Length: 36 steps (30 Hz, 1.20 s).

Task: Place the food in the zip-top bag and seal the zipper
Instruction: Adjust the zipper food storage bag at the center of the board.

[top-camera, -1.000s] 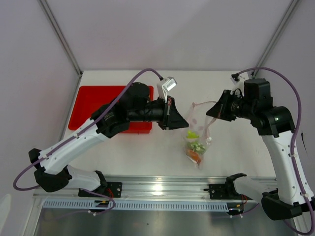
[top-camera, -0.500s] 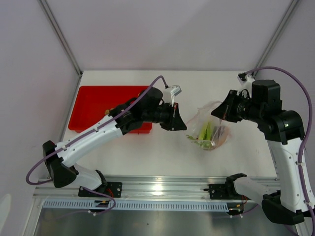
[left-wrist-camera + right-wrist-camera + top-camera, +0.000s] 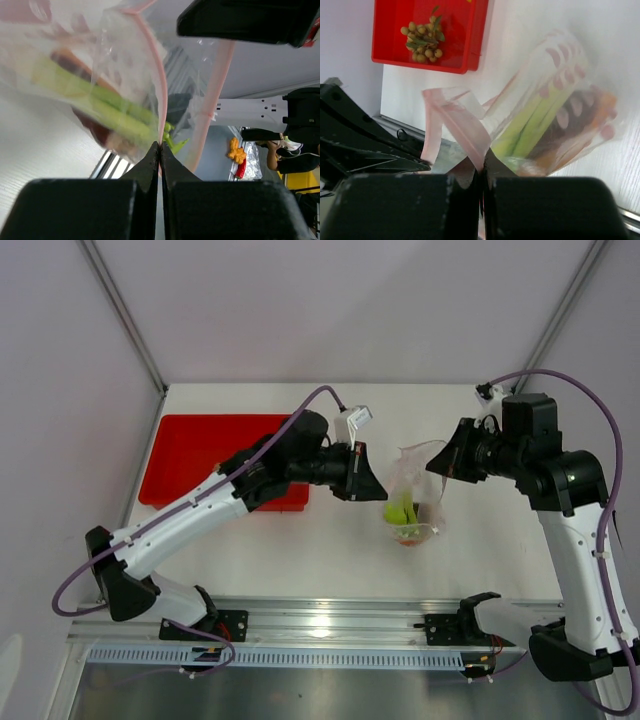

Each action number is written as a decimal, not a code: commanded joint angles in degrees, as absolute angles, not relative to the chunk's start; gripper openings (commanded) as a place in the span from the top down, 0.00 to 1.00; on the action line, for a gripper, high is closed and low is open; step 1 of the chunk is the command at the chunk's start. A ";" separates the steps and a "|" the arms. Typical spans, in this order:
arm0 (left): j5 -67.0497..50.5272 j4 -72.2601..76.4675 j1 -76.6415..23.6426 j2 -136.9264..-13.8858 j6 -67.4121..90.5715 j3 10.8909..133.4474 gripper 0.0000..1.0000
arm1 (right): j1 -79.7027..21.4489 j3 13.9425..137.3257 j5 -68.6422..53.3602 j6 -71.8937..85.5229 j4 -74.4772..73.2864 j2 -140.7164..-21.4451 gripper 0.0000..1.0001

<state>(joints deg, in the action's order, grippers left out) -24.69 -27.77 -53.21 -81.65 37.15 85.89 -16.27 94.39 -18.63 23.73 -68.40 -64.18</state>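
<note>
The 2 grippers hold the bag (image 3: pixel 412 480) upright between them over the table (image 3: pixel 300 540), mouth upward, so the food sinks to the bottom instead of spilling; whether the bag's bottom touches the table cannot be told. The left gripper (image 3: pixel 160 150) has its jaws pressed together on the pink zipper strip (image 3: pixel 161 90) at one side of the mouth. The right gripper (image 3: pixel 481 172) pinches the opposite rim the same way, which holds the mouth open. Green stalks (image 3: pixel 100 102), a dark sweet potato (image 3: pixel 565 137) and an orange piece (image 3: pixel 605 112) sit inside. The bunch of berries (image 3: pixel 422 39) lies in the red tray (image 3: pixel 465 35), so filling looks unfinished and sealing now would be premature.
</note>
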 commanded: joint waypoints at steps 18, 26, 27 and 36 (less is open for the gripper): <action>-22.95 -8.00 -52.82 -84.38 42.10 53.35 0.99 | -29.52 60.12 -17.15 32.87 -46.67 -55.89 1.00; -8.54 -12.74 -52.91 -66.29 40.51 48.17 0.94 | -35.07 58.98 -16.08 35.07 -41.49 -60.37 1.00; -6.00 -13.44 -52.91 -62.62 40.78 46.51 0.88 | -35.16 58.89 -16.34 35.16 -40.18 -61.08 1.00; -5.09 -17.33 -53.35 -56.88 42.89 39.91 0.60 | -35.86 62.49 -14.77 34.63 -37.79 -67.32 1.00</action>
